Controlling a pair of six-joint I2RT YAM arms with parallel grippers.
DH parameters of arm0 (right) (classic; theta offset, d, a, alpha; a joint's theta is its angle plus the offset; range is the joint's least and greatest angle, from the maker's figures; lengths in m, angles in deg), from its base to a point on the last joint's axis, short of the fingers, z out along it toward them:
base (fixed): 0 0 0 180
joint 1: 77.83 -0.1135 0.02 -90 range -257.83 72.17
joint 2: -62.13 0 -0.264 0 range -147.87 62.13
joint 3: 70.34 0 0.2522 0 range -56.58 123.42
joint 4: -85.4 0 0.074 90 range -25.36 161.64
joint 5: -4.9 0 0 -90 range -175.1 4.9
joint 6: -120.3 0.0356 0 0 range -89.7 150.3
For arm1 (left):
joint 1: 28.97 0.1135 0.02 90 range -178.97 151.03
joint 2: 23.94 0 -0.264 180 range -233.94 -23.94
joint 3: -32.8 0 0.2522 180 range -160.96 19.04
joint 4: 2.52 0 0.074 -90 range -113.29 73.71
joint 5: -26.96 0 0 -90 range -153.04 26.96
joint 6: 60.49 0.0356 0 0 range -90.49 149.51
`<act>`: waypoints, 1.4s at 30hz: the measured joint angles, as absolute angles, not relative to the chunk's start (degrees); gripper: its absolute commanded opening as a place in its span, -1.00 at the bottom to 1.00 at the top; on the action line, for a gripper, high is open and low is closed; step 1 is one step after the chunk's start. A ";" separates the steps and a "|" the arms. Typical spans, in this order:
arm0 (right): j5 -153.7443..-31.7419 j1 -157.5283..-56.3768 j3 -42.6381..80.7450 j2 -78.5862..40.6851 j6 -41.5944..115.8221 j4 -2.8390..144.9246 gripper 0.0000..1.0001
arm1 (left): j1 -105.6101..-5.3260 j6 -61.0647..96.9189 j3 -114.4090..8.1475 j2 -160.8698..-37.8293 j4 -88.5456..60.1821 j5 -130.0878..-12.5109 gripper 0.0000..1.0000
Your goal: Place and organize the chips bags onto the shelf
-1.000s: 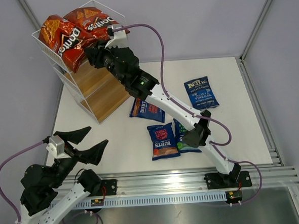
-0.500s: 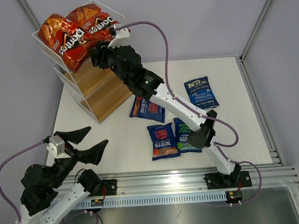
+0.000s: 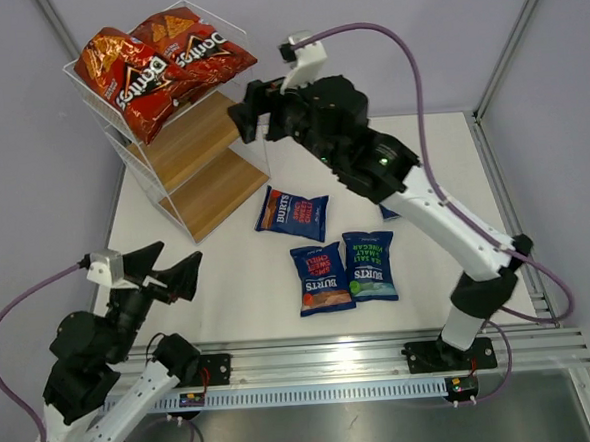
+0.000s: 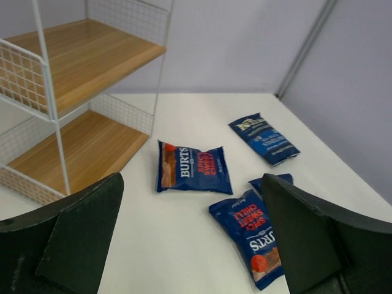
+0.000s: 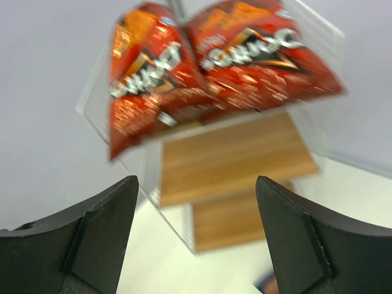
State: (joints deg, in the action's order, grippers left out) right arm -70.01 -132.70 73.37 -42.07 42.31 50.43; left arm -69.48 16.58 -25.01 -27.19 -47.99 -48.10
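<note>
Two red Doritos chips bags [image 3: 126, 76] [image 3: 192, 42] lie side by side on the top tier of the white wire shelf [image 3: 185, 148]. My right gripper [image 3: 252, 118] hangs open and empty just right of the shelf; its wrist view shows both red bags [image 5: 150, 73] [image 5: 263, 52] ahead, blurred. Three blue Burts bags [image 3: 292, 212] [image 3: 322, 277] [image 3: 369, 265] lie flat on the table. The Kettle bag [image 4: 264, 138] shows in the left wrist view; my right arm hides most of it from above. My left gripper [image 3: 167, 264] is open and empty, at the near left.
The shelf's middle board [image 4: 79, 61] and bottom board [image 4: 73, 150] carry nothing. The white table [image 3: 229, 285] ends at a metal rail along the near side. Grey walls close in behind and to the right.
My right gripper has opened, left the second Doritos bag on the top tier and pulled back to the right, away from the shelf. My left gripper has shifted slightly, still open.
</note>
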 measured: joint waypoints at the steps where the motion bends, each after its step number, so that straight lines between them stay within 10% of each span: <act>1: -70.23 -131.58 69.33 -38.55 42.09 49.70 0.81 | -67.93 16.08 -25.87 -29.35 -48.12 -48.10 0.98; 19: -64.90 -116.65 0.28 11.54 50.07 38.32 0.99 | -46.62 11.53 -27.35 -52.85 -51.03 -62.96 0.98; 42: -93.75 -110.64 -0.27 -28.59 54.44 51.78 0.72 | -51.47 11.99 -26.74 -58.18 -52.82 -68.12 0.98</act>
State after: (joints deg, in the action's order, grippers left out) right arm -93.75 -110.64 -0.27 -28.59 54.44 51.78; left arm -51.47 11.99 -26.74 -58.18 -52.82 -68.12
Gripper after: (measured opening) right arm 0.878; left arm 0.988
